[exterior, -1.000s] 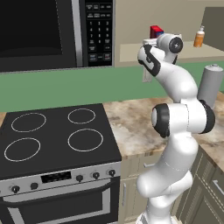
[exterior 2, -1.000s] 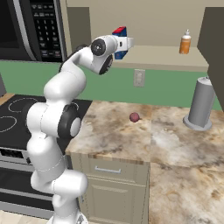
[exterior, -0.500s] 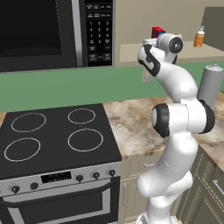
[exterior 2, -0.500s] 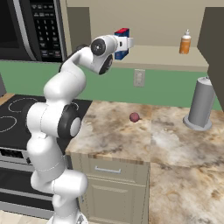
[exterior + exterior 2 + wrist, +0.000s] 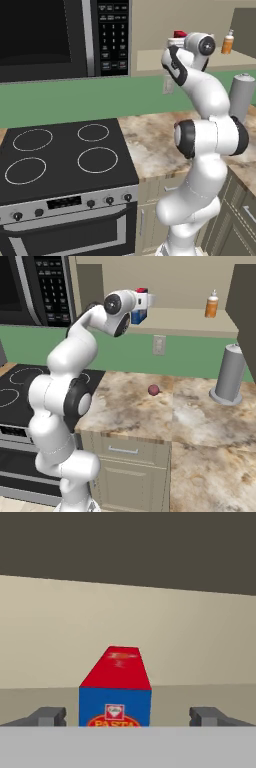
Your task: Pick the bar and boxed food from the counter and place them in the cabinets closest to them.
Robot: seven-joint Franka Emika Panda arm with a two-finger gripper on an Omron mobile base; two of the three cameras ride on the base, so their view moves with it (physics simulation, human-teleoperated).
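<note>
In the left base view, your end effector [image 5: 176, 40] is up at the open cabinet [image 5: 150, 60], with the boxed food [image 5: 178, 35] just peeking past it. In the right base view, the box [image 5: 140, 308] stands on the cabinet shelf near its left end. In the hand view, the fingers [image 5: 47, 716] are spread wide, clear of the box [image 5: 115, 687]: the box looks placed. The bar is left, and you cannot see one on the tabletop [image 5: 165, 411].

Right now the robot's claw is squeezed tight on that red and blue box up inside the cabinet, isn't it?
Not quite. The boxed food is up inside the cabinets, but the gripper is not squeezing it: in the hand view its fingertips stand wide apart, with clear gaps on both sides of the box. The jaws are open.
</note>
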